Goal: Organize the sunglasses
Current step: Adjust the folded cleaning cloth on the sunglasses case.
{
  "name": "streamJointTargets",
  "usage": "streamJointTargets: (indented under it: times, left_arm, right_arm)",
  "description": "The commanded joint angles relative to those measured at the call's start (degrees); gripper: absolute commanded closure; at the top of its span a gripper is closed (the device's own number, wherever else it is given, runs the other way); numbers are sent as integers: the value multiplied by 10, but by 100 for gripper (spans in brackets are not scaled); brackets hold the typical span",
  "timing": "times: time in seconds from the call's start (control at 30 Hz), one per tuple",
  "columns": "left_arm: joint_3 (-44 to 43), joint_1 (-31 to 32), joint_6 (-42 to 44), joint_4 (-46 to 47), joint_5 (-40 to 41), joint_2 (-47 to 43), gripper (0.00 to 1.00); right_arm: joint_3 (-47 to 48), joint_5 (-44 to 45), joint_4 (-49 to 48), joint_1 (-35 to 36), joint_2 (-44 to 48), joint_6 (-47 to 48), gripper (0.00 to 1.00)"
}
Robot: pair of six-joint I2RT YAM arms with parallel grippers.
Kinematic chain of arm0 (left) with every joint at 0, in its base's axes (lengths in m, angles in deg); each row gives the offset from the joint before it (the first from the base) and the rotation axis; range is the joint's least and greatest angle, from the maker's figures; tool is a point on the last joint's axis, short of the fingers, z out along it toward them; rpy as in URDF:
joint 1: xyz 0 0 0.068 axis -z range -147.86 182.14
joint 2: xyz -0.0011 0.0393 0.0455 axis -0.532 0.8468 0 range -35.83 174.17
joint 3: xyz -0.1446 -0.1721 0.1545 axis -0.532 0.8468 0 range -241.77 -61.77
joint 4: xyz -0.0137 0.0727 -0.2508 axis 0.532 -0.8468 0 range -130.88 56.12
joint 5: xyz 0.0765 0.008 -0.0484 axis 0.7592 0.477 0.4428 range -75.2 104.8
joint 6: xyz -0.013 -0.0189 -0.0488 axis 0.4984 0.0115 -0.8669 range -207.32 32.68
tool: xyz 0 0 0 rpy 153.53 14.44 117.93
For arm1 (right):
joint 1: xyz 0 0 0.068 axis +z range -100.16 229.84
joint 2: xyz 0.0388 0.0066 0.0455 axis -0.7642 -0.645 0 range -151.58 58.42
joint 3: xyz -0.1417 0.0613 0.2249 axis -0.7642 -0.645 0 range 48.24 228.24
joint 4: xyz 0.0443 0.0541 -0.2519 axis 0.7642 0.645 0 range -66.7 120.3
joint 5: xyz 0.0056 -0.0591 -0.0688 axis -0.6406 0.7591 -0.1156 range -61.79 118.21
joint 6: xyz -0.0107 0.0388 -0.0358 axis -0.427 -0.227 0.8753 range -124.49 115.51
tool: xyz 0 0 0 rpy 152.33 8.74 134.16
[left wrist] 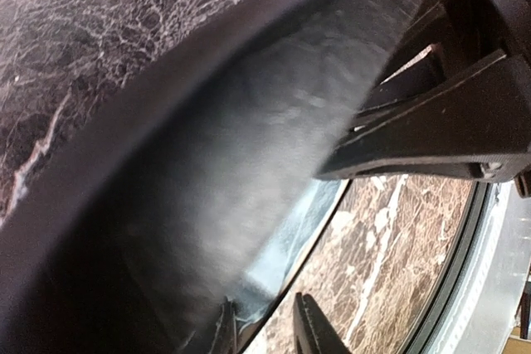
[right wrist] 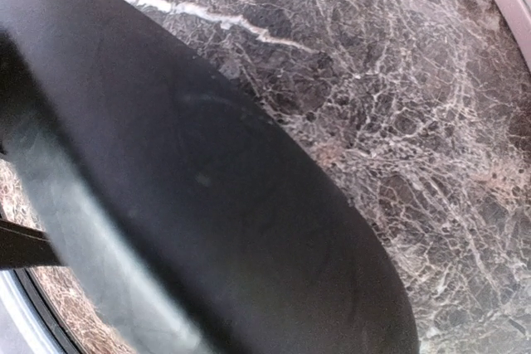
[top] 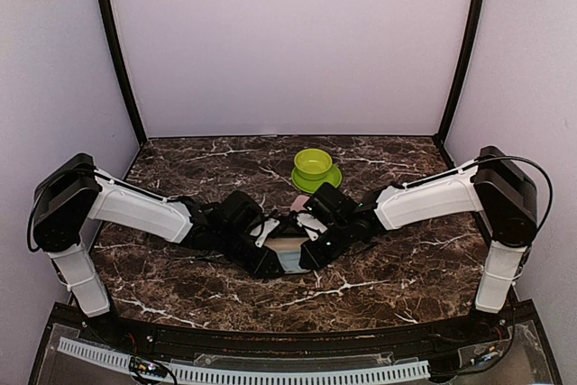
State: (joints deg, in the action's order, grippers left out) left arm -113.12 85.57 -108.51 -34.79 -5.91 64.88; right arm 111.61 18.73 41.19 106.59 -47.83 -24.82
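Sunglasses case [top: 290, 256], blk, open, grey lining: L claw [left wrist: 262, 314] pinches rim; R claw [top: 315, 251] state unclear

Lab-type robot test cell. Plain pale walls [top: 288, 42] beyond and flanking left pincer [top: 269, 263] and right pincer [top: 311, 254]; black corner posts [top: 117, 51] beyond them; marble-pattern table [top: 379, 286] beneath both.

Green bowl [top: 313, 165] blocks far centre; black case [right wrist: 216, 205] mid-table; table [top: 180, 164] open sides.
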Motion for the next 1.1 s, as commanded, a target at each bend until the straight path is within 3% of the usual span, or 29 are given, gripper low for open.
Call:
streamJointTargets:
  times: [0.0,0.63,1.07]
  left_arm:
    - [7,3,14,-79,0,-27,73]
    - [4,3,15,-63,55,-115,71]
    - [25,3,6,-26,25,-77,70]
  right_arm:
    - [7,36,48,2,17,8,83]
    - [12,30,43,2,23,20,83]
    - [18,24,37,2,27,23,82]
